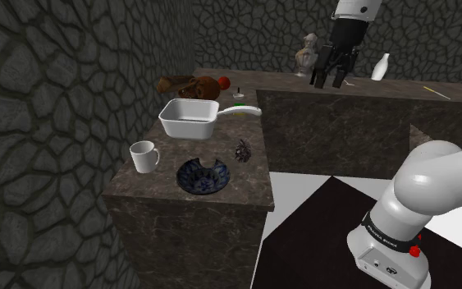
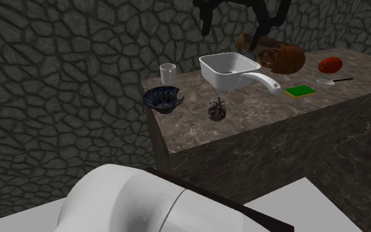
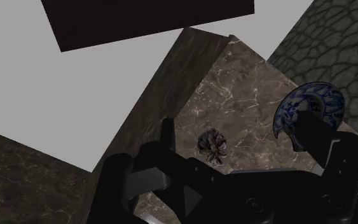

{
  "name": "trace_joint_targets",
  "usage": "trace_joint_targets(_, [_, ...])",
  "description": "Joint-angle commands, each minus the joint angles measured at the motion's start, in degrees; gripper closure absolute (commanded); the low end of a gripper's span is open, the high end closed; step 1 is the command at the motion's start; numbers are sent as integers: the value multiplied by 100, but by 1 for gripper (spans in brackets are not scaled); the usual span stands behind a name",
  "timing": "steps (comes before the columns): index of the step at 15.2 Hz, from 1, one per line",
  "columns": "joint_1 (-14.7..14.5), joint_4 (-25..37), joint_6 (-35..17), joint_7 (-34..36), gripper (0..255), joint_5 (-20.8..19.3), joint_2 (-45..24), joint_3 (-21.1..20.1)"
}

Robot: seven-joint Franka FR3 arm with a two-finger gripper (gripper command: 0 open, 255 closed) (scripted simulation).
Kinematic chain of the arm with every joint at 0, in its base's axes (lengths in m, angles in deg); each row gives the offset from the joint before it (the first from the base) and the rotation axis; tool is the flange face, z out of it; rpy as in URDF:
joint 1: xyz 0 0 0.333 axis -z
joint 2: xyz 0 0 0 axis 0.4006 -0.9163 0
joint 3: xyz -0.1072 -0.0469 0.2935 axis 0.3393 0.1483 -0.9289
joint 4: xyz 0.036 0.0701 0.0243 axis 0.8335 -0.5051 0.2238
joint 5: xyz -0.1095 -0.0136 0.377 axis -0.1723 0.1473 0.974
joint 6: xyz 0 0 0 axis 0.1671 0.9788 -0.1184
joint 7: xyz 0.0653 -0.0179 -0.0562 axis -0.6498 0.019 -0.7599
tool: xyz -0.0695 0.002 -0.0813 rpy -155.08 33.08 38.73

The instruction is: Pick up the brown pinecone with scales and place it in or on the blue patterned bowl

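In the wrist view a finger [image 3: 320, 143] of the end effector [image 3: 239, 127] covers part of the blue patterned bowl [image 3: 311, 102]. In the shoulder view the white pan [image 1: 189, 119] hides the lower part of a brown object [image 1: 189, 84] behind it; what it is cannot be told. The second exterior view's bottom edge cuts off the white arm [image 2: 124, 204].

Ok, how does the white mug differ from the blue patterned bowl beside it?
The mug is plain white, tall and narrow; the bowl is dark blue, patterned, low and wide. The mug's rim is even, the bowl's rim wavy. The bowl sits closer to the pinecone than the mug. Both stand upright on the counter.
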Motion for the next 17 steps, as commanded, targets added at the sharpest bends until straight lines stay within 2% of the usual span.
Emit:
trace_joint_targets(1, [0, 0, 0, 0, 0, 0, 0, 0])
trace_joint_targets(9, [88, -885, -1819, 549, 0, 197, -651, -464])
trace_joint_targets(17, [198, -1197, -3664, 1127, 0, 271, -1911, -906])
